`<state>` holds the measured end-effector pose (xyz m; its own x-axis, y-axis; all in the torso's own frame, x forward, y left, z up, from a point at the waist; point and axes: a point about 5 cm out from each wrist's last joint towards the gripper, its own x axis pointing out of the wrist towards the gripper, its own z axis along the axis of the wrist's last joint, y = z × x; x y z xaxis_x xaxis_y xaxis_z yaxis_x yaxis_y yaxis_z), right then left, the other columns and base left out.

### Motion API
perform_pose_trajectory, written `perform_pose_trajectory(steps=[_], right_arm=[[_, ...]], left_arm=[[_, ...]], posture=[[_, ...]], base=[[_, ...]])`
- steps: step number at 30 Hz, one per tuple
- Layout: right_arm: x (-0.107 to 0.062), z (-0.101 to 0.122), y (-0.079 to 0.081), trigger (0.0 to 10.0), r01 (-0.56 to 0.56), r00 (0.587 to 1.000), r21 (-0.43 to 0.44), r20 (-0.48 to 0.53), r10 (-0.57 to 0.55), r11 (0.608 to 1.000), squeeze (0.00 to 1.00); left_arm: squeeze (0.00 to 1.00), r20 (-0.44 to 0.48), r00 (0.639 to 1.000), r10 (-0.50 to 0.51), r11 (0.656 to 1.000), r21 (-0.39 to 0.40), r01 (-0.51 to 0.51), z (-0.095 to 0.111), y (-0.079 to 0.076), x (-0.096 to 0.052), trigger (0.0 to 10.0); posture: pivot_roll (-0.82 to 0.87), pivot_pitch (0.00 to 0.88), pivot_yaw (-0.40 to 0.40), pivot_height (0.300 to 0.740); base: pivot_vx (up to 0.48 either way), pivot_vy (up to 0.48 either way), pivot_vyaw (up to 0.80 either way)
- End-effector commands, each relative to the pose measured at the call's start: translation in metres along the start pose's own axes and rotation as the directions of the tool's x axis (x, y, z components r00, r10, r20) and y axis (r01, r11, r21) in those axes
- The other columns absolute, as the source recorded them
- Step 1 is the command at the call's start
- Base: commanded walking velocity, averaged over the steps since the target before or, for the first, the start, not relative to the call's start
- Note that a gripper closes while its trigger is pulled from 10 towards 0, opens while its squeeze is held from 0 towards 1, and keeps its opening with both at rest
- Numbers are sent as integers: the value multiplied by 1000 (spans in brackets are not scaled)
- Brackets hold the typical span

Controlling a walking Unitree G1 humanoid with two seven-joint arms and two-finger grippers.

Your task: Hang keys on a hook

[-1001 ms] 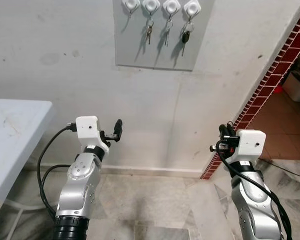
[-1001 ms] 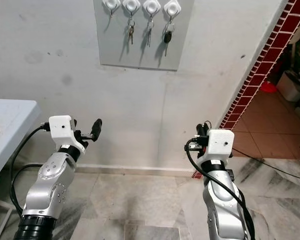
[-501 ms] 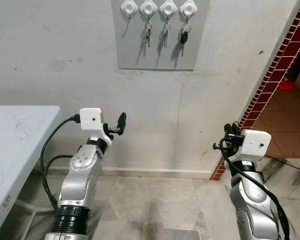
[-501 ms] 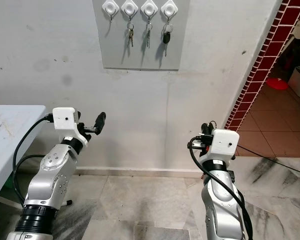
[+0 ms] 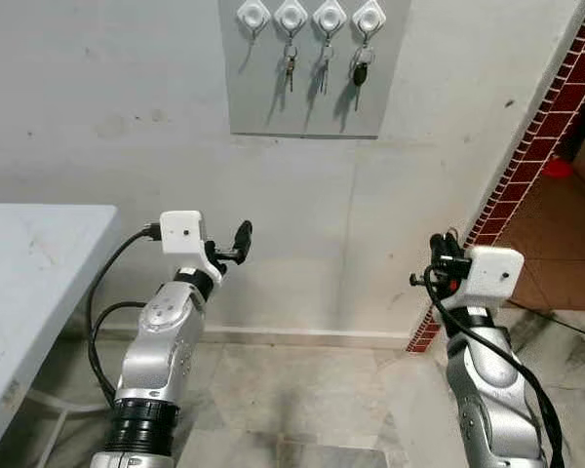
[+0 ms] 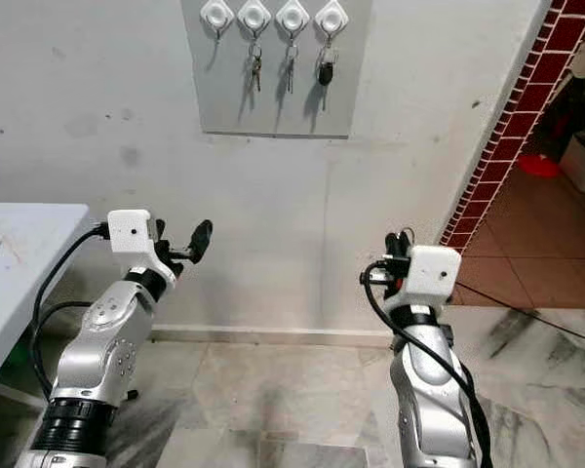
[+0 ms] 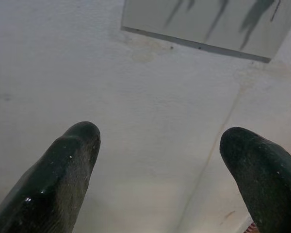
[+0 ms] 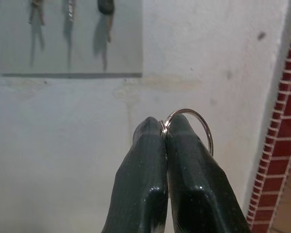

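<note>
A grey board (image 5: 302, 97) on the wall carries four white hooks. The leftmost hook (image 5: 253, 14) is bare; key bunches (image 5: 324, 66) hang from the other three. My right gripper (image 8: 164, 124) is shut on a thin metal key ring (image 8: 196, 116), whose loop sticks out beside the fingertips. It is held low and to the right of the board (image 8: 68, 39), well short of the wall. My left gripper (image 7: 160, 141) stands open with nothing between its fingers (image 7: 77, 145), pointing at the bare wall below the board. Both arms (image 5: 166, 331) are raised in front of me.
A white table (image 5: 29, 253) juts in at the left. A red brick wall edge (image 5: 526, 146) runs down the right, with a tiled room and a red object (image 5: 558, 168) beyond it. Marble floor (image 5: 292, 390) lies between me and the wall.
The whole view has shifted and the table has come further into view, so the camera moved. My right arm has risen slightly; both grippers keep their states.
</note>
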<state>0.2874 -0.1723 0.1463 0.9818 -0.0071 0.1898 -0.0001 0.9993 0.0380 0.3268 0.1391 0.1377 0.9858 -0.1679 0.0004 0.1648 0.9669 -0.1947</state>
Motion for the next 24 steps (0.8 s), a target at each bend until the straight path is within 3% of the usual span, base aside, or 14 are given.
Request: perform_pose_trajectory(steps=[1,24], right_arm=[[3,1,0,10000,-14,1000,-2,-3,14,1000,0],[2,2,-3,10000,-7,1000,-7,-5,7,1000,0]], left_arm=[[0,13,1000,13,1000,1,-13,2,3,-2,10000],[0,12,1000,10,1000,-13,-10,2,2,-1,10000]], posture=[[38,37,-25,740],[31,39,-32,740]], base=[[337,0,0],[370,0,0]])
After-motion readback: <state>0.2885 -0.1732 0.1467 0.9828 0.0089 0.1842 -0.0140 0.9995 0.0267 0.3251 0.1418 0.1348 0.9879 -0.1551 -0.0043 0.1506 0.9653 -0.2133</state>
